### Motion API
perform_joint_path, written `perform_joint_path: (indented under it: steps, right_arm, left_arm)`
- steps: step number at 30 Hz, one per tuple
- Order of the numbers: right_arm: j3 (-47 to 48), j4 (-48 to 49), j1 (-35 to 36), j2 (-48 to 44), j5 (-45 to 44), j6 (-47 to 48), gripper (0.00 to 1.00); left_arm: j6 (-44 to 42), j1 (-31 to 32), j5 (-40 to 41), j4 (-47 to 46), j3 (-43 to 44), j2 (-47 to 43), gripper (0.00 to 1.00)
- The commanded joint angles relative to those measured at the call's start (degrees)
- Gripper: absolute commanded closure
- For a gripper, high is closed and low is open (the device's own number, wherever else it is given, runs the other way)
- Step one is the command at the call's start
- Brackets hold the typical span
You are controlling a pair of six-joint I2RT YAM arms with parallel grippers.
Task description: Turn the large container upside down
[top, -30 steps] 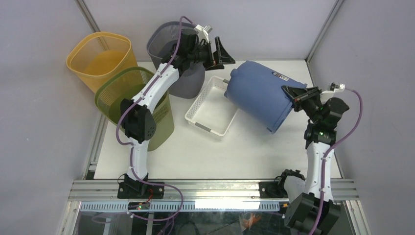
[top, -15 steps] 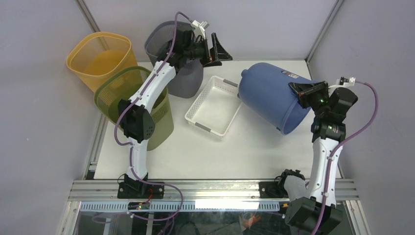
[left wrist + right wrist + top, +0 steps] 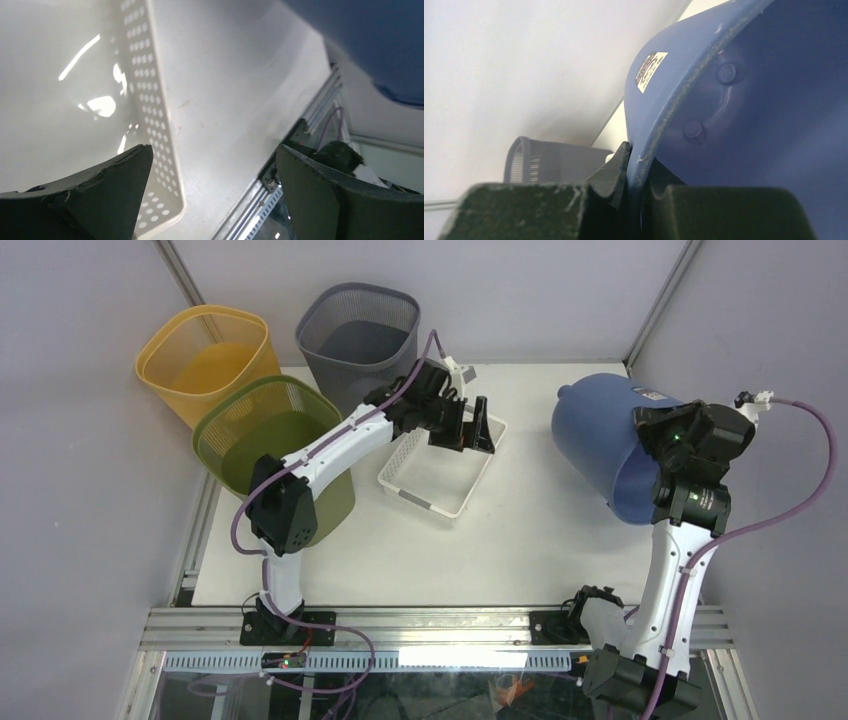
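R gripper is clenched on the rim of the large blue container, wall pinched btwn fingers. Container hangs at far right corner of worktop, long axis tilted, closed end far-left, mouth near-right twd wrist. L gripper is spread, empty, over white basket, well apart. Vs 0.5 s ago: container swung right and tipped further; L arm left grey bin.

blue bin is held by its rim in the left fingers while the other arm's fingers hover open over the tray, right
Not quite. The blue bin is held by its rim in the right fingers, not the left; the right wrist view shows them clamped on the rim. It is the left fingers that hover open over the tray.
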State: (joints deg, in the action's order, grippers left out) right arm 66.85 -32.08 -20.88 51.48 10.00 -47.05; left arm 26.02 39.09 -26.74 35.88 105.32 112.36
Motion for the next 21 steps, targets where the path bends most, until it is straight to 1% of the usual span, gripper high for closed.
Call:
perform_joint_path:
  steps: [1,7,10,16,21]
  right_arm:
    - [3.7,1.5,-0.3,-1.6,-5.5,3.6,1.0]
    - [2.3,2.5,-0.3,-1.9,-3.6,2.9,1.0]
    - [2.3,2.8,-0.3,-1.7,-2.9,3.0,1.0]
    - [2.3,4.9,-0.3,1.6,2.1,2.8,1.0]
    - [0.9,9.3,-0.4,4.4,5.5,0.4,1.0]
  left_arm:
    - [-2.1,-0.2,11.4,0.5,-6.2,-4.4,0.01]
    - [-1.2,0.0,15.4,-1.0,-14.7,-3.5,0.01]
    - [-0.6,1.0,17.1,-1.4,-19.1,-4.7,0.01]
    - [1.5,4.5,19.8,-0.3,-30.5,-11.6,0.01]
    - [2.6,7.0,23.2,5.0,-36.2,-17.0,0.01]
